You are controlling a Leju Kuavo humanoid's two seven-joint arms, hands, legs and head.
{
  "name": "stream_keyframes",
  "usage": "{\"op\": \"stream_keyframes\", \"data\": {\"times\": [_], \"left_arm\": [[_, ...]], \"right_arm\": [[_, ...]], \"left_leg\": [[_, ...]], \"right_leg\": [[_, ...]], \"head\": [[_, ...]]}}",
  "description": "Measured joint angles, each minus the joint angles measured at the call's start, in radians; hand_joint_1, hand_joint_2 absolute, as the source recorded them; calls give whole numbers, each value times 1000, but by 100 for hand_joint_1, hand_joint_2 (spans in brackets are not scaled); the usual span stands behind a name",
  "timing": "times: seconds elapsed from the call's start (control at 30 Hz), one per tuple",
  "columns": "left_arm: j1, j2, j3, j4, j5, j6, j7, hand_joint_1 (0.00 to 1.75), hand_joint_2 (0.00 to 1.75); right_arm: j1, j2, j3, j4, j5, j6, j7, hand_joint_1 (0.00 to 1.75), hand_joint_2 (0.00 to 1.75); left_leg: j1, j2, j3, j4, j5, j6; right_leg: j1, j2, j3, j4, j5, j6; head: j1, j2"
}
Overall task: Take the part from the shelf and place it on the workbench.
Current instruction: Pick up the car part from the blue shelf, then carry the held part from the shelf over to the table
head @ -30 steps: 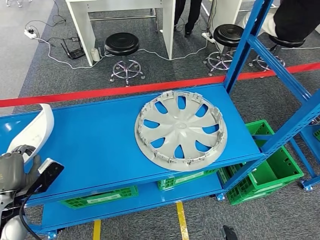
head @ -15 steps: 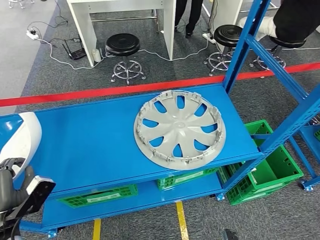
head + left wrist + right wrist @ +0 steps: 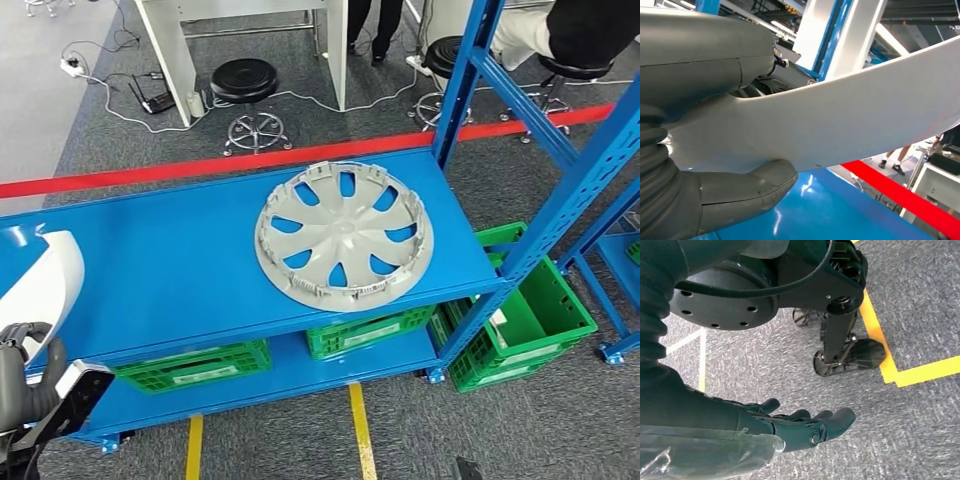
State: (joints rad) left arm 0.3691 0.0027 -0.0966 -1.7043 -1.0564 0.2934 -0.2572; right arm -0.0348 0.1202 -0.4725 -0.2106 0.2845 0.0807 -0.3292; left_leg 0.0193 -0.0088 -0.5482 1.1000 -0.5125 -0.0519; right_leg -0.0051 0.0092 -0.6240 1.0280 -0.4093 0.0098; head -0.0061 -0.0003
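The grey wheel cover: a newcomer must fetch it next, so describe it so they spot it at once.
Find the blue shelf in front of the red floor line. On its top level, right of the middle, lies the wheel cover: a flat, round, light-grey disc with teardrop cutouts showing blue. The curved white part at the left end is glossy and solid.

A wheel cover point(image 3: 343, 235) lies flat on the top shelf point(image 3: 173, 265) of a rack, toward the shelf's right end. At the shelf's left end, a curved panel point(image 3: 39, 285) is over the shelf edge, held by the robot's left hand point(image 3: 26, 385) at the lower left. In the left wrist view the hand's thumb point(image 3: 749, 192) and fingers point(image 3: 708, 50) lie on opposite faces of the panel. Below the top shelf, two crates point(image 3: 200, 365) sit side by side on a lower shelf. Another crate point(image 3: 540, 320) rests on the floor to the rack's right. Behind the rack, a tape line point(image 3: 189, 168) runs across the floor; beyond it stand a stool point(image 3: 245, 85) and a table point(image 3: 170, 45). The right hand point(image 3: 806, 427) hangs above the floor, fingers extended.
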Motion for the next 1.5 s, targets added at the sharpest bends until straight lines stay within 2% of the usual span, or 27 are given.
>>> {"op": "stream_keyframes", "data": {"times": [0.07, 0.17, 0.2, 0.27, 0.33, 0.37, 0.43, 0.47, 0.53, 0.6, 0.7, 0.77, 0.83, 0.87, 0.9, 0.93, 1.0, 1.07, 1.1, 1.17, 1.2, 1.27, 1.33, 1.37, 1.4, 1.43, 1.5], "left_arm": [[-5, -2, 0, 0, 0, 0, -1, 175, 175], [-8, -6, -1, 0, -2, 0, -2, 175, 175], [-10, -7, -1, 0, -3, 0, -2, 175, 175], [-13, -9, -1, 0, -4, 0, -2, 175, 175], [-14, -10, -1, 0, -3, 0, -1, 175, 175], [-15, -10, -2, 0, -2, 0, -1, 175, 175], [-17, -10, -2, 0, 0, 0, -1, 175, 175], [-17, -11, -2, 0, 0, 0, -1, 175, 175], [-19, -11, -3, 0, 0, 0, -1, 175, 175], [-21, -11, -3, 0, 1, 0, -1, 175, 175], [-25, -12, -6, 0, 4, 0, -1, 175, 175], [-25, -11, -7, 0, 7, 0, 0, 175, 175], [-26, -9, -8, 0, 10, -1, 0, 175, 175], [-27, -8, -8, 1, 10, -2, 0, 175, 175], [-28, -8, -9, 1, 11, -3, 0, 175, 175], [-30, -8, -10, 1, 12, -3, 0, 175, 175], [-36, -8, -10, 1, 12, -3, 0, 175, 175], [-40, -8, -11, 1, 12, -4, 0, 175, 175], [-41, -8, -12, 2, 12, -4, 0, 175, 175], [-43, -9, -15, 3, 12, -4, 0, 175, 175], [-44, -9, -18, 3, 12, -4, 0, 175, 175], [-44, -9, -22, 3, 12, -3, 0, 175, 175], [-41, -9, -24, 4, 12, -2, 1, 175, 175], [-40, -9, -25, 4, 12, -2, 1, 175, 175], [-40, -9, -26, 4, 12, -2, 1, 175, 175], [-39, -9, -26, 5, 12, -2, 1, 175, 175], [-40, -9, -27, 5, 12, -2, 1, 175, 175]], "right_arm": [[0, 0, -1, 0, 0, -2, 0, 0, 175], [1, -2, -2, 0, 7, -8, 2, 0, 175], [2, -3, -3, 0, 12, -9, 3, 0, 175], [1, -4, -3, 0, 18, -10, 4, 0, 175], [-1, -5, -3, 0, 22, -9, 6, 0, 175], [-1, -5, -3, 0, 23, -10, 7, 0, 175], [-3, -7, -4, 0, 26, -11, 10, 0, 175], [-4, -8, -5, 0, 27, -11, 10, 0, 175], [-12, -9, -6, 0, 29, -11, 11, 0, 175], [-20, -10, -7, -1, 30, -11, 10, 0, 175], [-20, -10, -8, -1, 32, -9, 9, 0, 175], [-20, -11, -9, -1, 33, -8, 7, 0, 175], [-19, -11, -12, -1, 33, -8, 5, 0, 175], [-17, -12, -14, -1, 32, -8, 4, 0, 175], [-15, -12, -16, -1, 32, -8, 4, 0, 175], [-13, -12, -19, -1, 31, -8, 3, 0, 175], [-11, -12, -23, -1, 30, -9, 1, 0, 175], [-12, -12, -25, -1, 30, -9, -1, 0, 175], [-12, -13, -26, -1, 29, -9, -2, 0, 175], [-5, -15, -27, -1, 27, -11, -2, 0, 175], [0, -17, -29, -1, 26, -12, -3, 0, 175], [7, -19, -33, 0, 22, -13, -2, 0, 175], [7, -19, -35, 0, 20, -13, -1, 0, 175], [7, -19, -36, 0, 20, -13, -1, 0, 175], [6, -19, -38, 0, 20, -13, -1, 0, 175], [6, -19, -40, 0, 20, -13, -1, 0, 175], [6, -19, -43, 0, 20, -13, -1, 0, 175]], "left_leg": [[-5, 0, 68, -109, 12, 8], [-8, 1, 65, -131, 21, 24], [-8, 3, 59, -132, 28, 33], [-6, 8, 42, -134, 47, 47], [-9, 11, 19, -133, 66, 52], [-10, 14, 7, -132, 76, 53], [-12, 23, -15, -132, 93, 52], [-13, 27, -24, -131, 101, 50], [-15, 38, -34, -129, 114, 41], [-16, 53, -35, -128, 126, 30], [-13, 63, -42, -125, 127, 13], [-11, 42, -69, -63, 54, 2], [-11, 21, -108, 68, -47, -2], [-11, 18, -120, 125, -73, -2], [-12, 16, -117, 155, -76, -1], [-11, 14, -96, 149, -57, 2], [-10, -6, -7, 39, -5, 8], [-10, -39, 87, -101, 1, 19], [-10, -48, 110, -140, -7, 24], [-13, -35, 108, -155, -5, 37], [-13, -25, 102, -154, 3, 46], [-12, -3, 84, -154, 24, 62], [-14, 18, 58, -154, 46, 67], [-15, 30, 43, -153, 58, 67], [-15, 42, 28, -152, 70, 66], [-15, 53, 13, -150, 80, 64], [-16, 75, -13, -145, 99, 57]], "right_leg": [[3, 1, -9, 0, 15, 10], [1, 1, -13, -5, 33, 27], [-1, 0, -19, 3, 21, 33], [-3, -1, -46, 77, -53, 42], [-3, -2, -83, 210, -141, 49], [-3, -2, -90, 260, -159, 50], [-2, -3, -52, 258, -135, 48], [-2, -9, -5, 201, -107, 46], [3, -39, 101, 49, -88, 40], [11, -55, 145, -34, -96, 29], [12, -35, 123, -41, -73, 5], [8, -21, 98, -44, -46, -8], [9, -5, 65, -43, -19, -13], [9, 4, 48, -42, -6, -13], [9, 13, 32, -42, 7, -12], [9, 23, 16, -41, 20, -11], [8, 44, -13, -40, 46, -5], [11, 65, -35, -39, 70, 4], [11, 74, -41, -39, 82, 9], [10, 89, -49, -47, 105, 22], [8, 83, -54, -45, 101, 27], [6, 46, -77, 11, 33, 37], [3, 8, -111, 145, -76, 47], [2, 1, -122, 214, -107, 52], [0, -1, -121, 262, -113, 56], [-1, -4, -103, 276, -98, 58], [-2, -21, -9, 189, -51, 59]], "head": [[0, 0], [-1, 0], [0, 0], [5, 0], [8, 0], [8, 0], [7, 0], [7, 0], [7, 0], [6, 0], [4, 0], [1, 0], [-2, 0], [-2, 0], [-2, 0], [-1, 0], [-1, 0], [-1, 0], [-1, 0], [-1, 0], [-1, 0], [5, 0], [9, 0], [9, 0], [9, 0], [9, 0], [9, 0]]}}
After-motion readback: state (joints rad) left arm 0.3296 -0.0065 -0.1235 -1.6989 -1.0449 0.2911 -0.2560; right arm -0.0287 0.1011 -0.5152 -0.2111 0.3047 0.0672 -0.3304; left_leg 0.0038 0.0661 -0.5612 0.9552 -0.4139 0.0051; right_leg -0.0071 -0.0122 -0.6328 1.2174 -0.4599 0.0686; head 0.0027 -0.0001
